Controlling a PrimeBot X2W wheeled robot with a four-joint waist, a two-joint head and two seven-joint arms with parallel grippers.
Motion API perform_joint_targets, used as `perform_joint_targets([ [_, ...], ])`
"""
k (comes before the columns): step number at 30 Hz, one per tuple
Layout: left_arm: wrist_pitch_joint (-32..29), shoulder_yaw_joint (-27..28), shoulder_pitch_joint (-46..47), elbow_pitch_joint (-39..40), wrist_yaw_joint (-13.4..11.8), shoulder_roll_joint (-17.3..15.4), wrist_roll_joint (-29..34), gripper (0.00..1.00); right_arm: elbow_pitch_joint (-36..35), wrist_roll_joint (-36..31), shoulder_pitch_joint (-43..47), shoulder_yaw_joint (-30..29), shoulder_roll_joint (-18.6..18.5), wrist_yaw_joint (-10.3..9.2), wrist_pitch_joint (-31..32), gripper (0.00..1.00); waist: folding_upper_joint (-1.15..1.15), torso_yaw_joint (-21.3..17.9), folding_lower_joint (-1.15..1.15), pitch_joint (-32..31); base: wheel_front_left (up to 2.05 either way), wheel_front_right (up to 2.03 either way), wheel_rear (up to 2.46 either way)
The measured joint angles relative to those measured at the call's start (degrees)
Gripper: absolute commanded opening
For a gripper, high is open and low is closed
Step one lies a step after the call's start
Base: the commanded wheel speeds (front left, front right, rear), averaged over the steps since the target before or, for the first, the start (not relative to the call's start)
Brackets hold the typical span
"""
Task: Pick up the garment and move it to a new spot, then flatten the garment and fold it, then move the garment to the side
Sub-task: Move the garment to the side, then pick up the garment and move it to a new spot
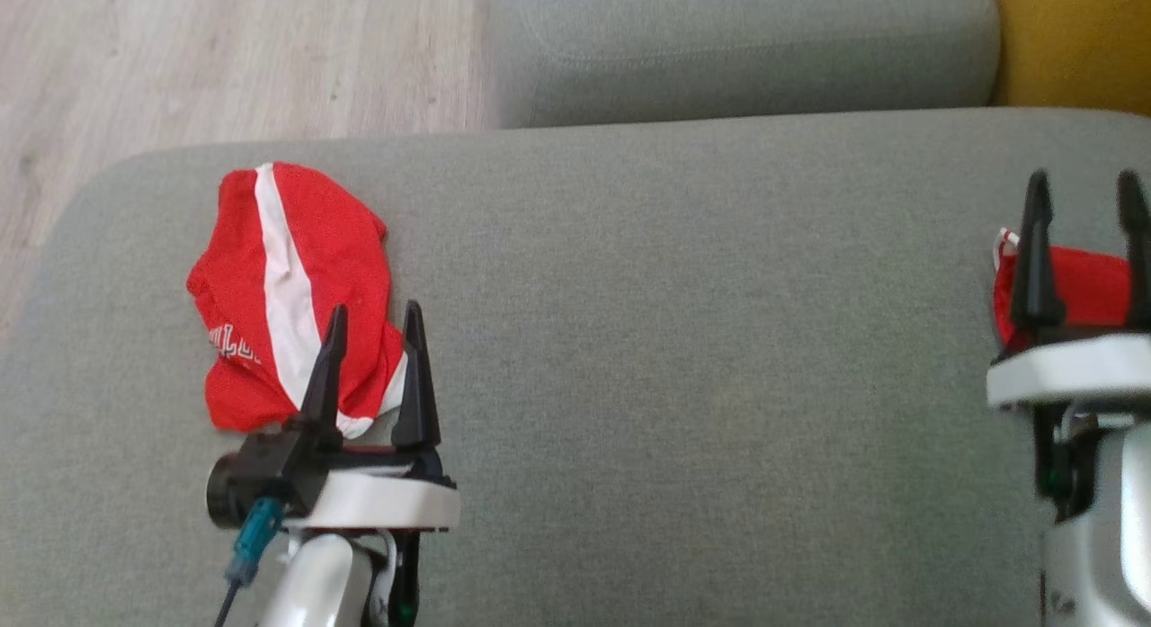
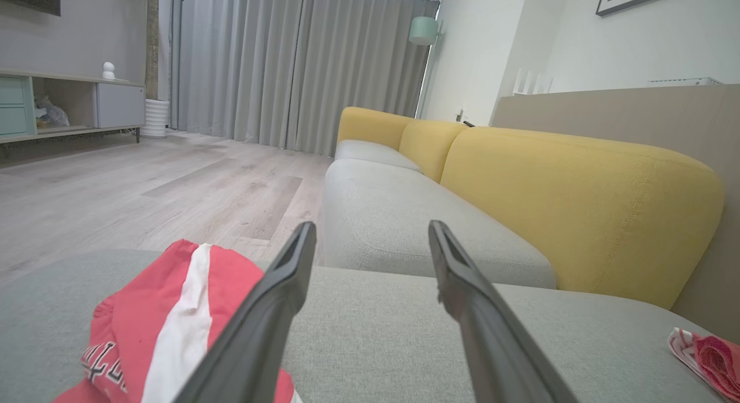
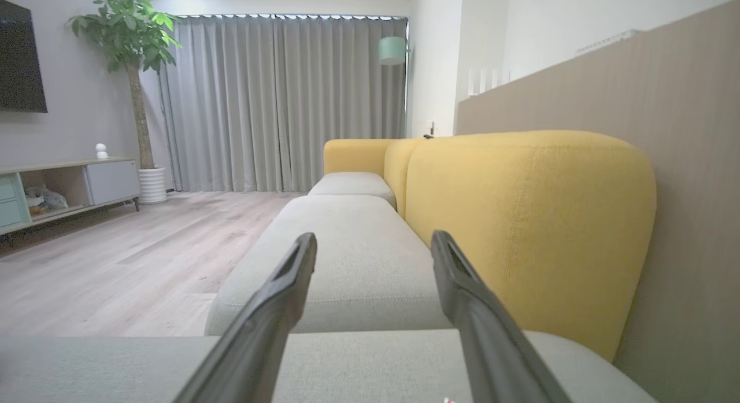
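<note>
The red garment [image 1: 346, 240], crossed by a white stripe [image 1: 286, 294], lay bunched at about nine o'clock on the grey seat cushion [image 1: 674, 339]. It looked not yet picked up. The left gripper [image 1: 375, 314] sat at the garment's five o'clock edge, its fingers apart with nothing between them, likely lined up to pinch that near hem. I couldn't tell whether it touched the cloth. Over at three o'clock the right gripper [image 1: 1084, 182] was spread too, above a second red cloth [image 1: 1093, 285], still on the move.
</note>
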State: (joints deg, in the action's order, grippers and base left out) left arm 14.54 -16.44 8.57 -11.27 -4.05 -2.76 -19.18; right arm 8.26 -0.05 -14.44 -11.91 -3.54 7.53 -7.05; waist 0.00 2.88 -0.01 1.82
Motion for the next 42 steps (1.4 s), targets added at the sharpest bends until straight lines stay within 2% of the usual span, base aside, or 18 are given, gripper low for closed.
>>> perform_joint_targets([
  [4,0.0,0.0,-1.6,0.0,0.0,0.0,0.0,1.0,-1.3,2.5,4.4,0.8,0.8,0.0,-1.4,1.0,0.0,0.1,0.0,-1.3,0.0,0.0,0.0],
  [9,0.0,0.0,-4.3,-1.0,0.0,0.0,0.0,1.0,2.1,7.7,11.7,2.2,0.9,0.0,-4.7,1.0,0.0,0.2,0.0,-2.3,0.0,0.0,0.0],
  [14,0.0,0.1,-5.6,-1.8,0.1,0.0,0.0,1.0,5.5,8.9,17.3,5.4,1.1,0.0,-6.8,1.0,0.0,-0.4,0.01,-2.7,0.0,0.0,0.0],
  [31,0.0,0.7,-6.3,-2.6,0.1,0.0,0.4,1.0,4.4,10.4,17.9,7.6,1.1,0.0,-7.2,1.0,0.0,-0.6,0.01,-2.7,0.0,0.0,0.0],
  [37,0.0,1.7,-6.3,-3.2,0.0,0.0,0.7,1.0,3.7,11.2,18.0,9.8,1.1,0.0,-7.3,1.0,0.0,1.5,0.01,-2.8,0.0,0.0,0.0],
  [42,0.0,2.0,-6.3,-3.5,0.0,-0.1,1.6,1.0,3.4,12.1,19.0,12.3,1.1,0.0,-7.3,1.0,0.0,4.7,0.01,-2.9,0.0,0.0,0.0],
])
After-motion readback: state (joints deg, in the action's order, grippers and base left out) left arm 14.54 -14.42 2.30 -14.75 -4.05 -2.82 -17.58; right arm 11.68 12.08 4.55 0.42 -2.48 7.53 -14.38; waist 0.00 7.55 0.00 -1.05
